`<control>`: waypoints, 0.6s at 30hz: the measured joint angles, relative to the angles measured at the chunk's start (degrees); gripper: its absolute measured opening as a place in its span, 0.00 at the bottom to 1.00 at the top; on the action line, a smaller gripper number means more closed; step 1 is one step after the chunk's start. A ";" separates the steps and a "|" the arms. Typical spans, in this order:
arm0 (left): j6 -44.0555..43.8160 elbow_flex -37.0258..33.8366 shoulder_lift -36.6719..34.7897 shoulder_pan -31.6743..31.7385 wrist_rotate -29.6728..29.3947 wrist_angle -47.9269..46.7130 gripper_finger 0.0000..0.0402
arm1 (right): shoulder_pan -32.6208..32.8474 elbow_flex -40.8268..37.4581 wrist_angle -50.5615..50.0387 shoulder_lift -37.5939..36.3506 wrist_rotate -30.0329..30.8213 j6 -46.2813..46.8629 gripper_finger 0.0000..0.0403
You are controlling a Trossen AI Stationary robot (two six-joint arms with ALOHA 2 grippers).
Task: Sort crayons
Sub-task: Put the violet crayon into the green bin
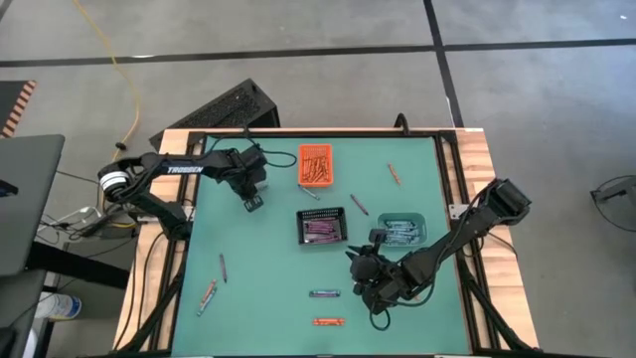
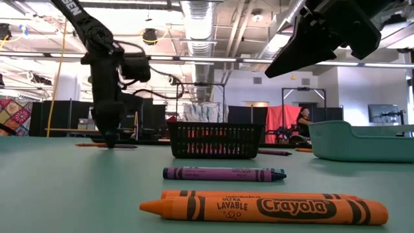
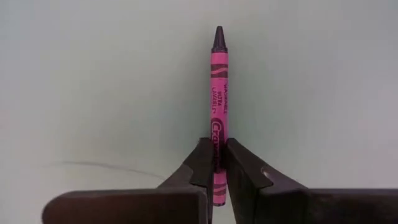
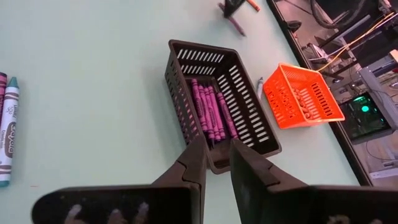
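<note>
— What is held?
— A thin purple paper-wrapped crayon [image 3: 219, 93], just above the green table [image 1: 258, 288], is pinched near its butt by the left gripper [image 3: 215, 163].
— The risk?
— It may be swivelled or dropped while lifted.

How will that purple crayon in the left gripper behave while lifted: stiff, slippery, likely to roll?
The purple crayon is a thin straight stick, so probably stiff and light. The left gripper is shut on its rear part only, so it may pivot or droop slightly in the grip. Its paper wrapper should give decent friction. Being round, it would likely roll if dropped on the table.
</note>
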 joint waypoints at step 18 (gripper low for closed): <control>-8.43 4.35 -7.95 -15.42 7.18 17.01 0.04 | -0.37 0.00 0.28 0.00 0.04 0.17 0.18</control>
